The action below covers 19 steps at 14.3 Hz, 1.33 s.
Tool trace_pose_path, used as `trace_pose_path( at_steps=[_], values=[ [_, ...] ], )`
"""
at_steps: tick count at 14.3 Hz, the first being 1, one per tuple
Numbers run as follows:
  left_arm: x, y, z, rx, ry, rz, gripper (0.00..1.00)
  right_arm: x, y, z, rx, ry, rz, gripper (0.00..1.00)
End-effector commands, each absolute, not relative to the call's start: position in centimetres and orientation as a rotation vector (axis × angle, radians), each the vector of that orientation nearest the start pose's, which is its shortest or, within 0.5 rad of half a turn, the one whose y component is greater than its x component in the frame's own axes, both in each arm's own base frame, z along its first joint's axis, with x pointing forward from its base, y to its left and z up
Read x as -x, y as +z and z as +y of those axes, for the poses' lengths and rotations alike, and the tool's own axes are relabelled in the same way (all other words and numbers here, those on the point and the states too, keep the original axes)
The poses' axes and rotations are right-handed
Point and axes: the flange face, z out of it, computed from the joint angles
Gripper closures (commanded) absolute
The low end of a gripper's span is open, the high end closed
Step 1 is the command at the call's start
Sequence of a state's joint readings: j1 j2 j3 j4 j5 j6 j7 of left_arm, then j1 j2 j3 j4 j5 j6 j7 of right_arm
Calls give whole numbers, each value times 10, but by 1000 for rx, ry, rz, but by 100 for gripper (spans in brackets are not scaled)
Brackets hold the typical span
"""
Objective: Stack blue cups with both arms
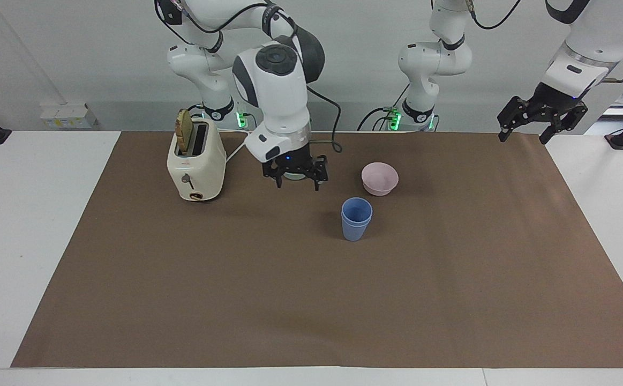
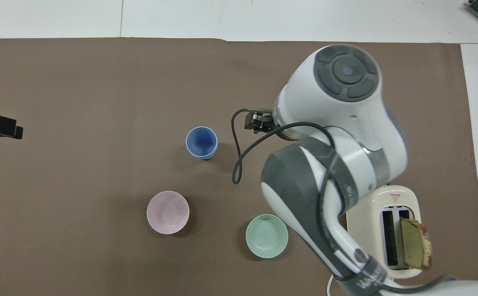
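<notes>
The right arm [image 1: 276,80] hangs over the mat between the toaster [image 1: 196,166] and the pink bowl [image 1: 380,178]. Its right gripper [image 1: 296,183], jaws wide and empty, sits at ten o'clock from the blue cups [image 1: 356,218], which stand nested mid-mat. The left gripper [image 1: 523,136] waits, jaws spread. To finish cleanly, I'd lift straight away, well clear of the stack.

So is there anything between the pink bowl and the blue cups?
No. The overhead view shows only bare brown mat between the round pale-pink bowl and the two stacked periwinkle-blue plastic cups.
</notes>
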<state>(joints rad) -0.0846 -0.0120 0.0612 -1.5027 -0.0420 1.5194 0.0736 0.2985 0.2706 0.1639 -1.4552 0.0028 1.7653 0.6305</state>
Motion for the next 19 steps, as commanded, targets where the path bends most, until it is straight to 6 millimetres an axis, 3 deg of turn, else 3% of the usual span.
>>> trace_pose_path(
  at_steps=[1,4,6,8,10,16,17,19],
  values=[
    [-538,660,-14,3168,-40,139,0,-585,566,225,3095,-29,280,0],
    [-538,660,-14,3168,-40,139,0,-590,583,156,3123,23,164,0],
    [-538,660,-14,3168,-42,139,0,-593,613,115,3126,4,124,0],
    [-538,660,-14,3168,-40,139,0,-594,630,72,3177,5,31,0],
    [-538,660,-14,3168,-42,139,0,-595,631,46,3196,32,-6,0],
    [-539,660,-21,3169,-42,156,0,-592,636,-24,3106,30,182,0],
    [-540,661,-21,3167,-44,156,0,-590,639,-34,3105,20,209,0],
    [-541,659,-19,3161,-20,153,0,-588,642,-32,3111,10,202,0]
  ],
)
